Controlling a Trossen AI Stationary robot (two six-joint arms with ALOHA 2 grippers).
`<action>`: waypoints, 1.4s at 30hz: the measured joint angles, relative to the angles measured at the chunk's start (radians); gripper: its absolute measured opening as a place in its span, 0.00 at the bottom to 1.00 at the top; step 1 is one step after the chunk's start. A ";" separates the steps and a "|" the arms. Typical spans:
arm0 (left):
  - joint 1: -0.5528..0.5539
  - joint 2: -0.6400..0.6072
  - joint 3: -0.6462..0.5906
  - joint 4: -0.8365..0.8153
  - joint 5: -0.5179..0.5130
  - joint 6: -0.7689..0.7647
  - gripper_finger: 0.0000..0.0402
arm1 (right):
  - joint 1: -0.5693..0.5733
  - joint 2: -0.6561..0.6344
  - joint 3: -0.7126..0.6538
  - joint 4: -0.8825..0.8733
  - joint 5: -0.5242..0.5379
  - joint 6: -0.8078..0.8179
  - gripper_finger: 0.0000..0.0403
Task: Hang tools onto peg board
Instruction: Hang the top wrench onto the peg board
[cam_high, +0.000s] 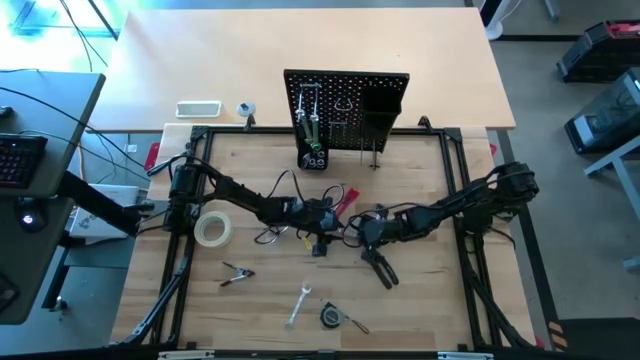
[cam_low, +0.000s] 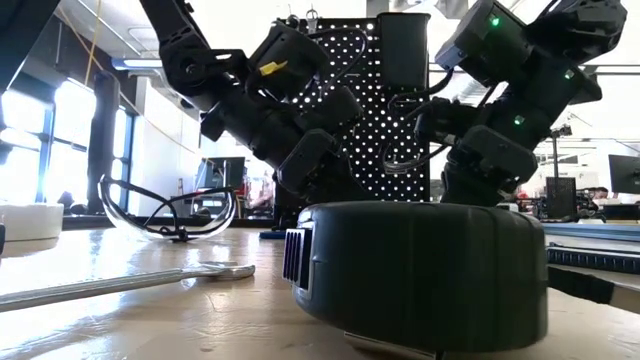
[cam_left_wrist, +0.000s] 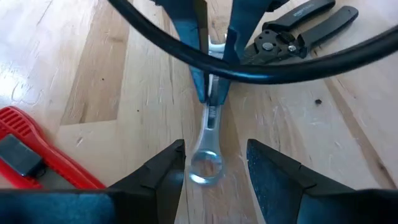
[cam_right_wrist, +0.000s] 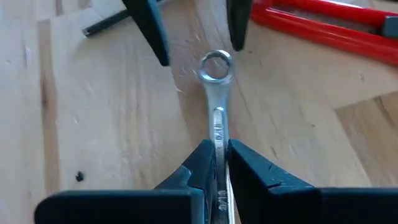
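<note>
right gripper (cam_right_wrist: 216, 163) pinching a shiny ring-ended silver wrench (cam_right_wrist: 217, 93) | left gripper (cam_left_wrist: 214, 165) part open around the ring | pale grainy wood table (cam_right_wrist: 93, 124)

Peg board (cam_high: 347, 108) upright at table's (cam_high: 420, 290) back, tape roll (cam_high: 213, 229) left, wrench (cam_right_wrist: 217, 99) central between both arms.

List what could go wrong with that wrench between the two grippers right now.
1. The right gripper pinches the silver wrench edge-on across its thin shank; it could twist or slip when lifted.
2. The left gripper stands open around the wrench's ring end, so the fingers may collide.
3. The red-handled tool lies close beside and could get knocked.
</note>
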 joint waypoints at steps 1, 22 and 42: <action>0.000 0.000 0.000 -0.003 0.000 0.001 0.41 | 0.000 0.000 0.000 0.000 0.000 0.000 0.10; 0.012 0.010 0.000 -0.017 0.052 0.052 0.10 | 0.000 -0.002 0.000 0.040 -0.010 -0.011 0.10; 0.014 0.116 0.005 0.046 0.043 0.010 0.10 | 0.026 -0.136 0.003 -0.155 0.032 -0.009 0.19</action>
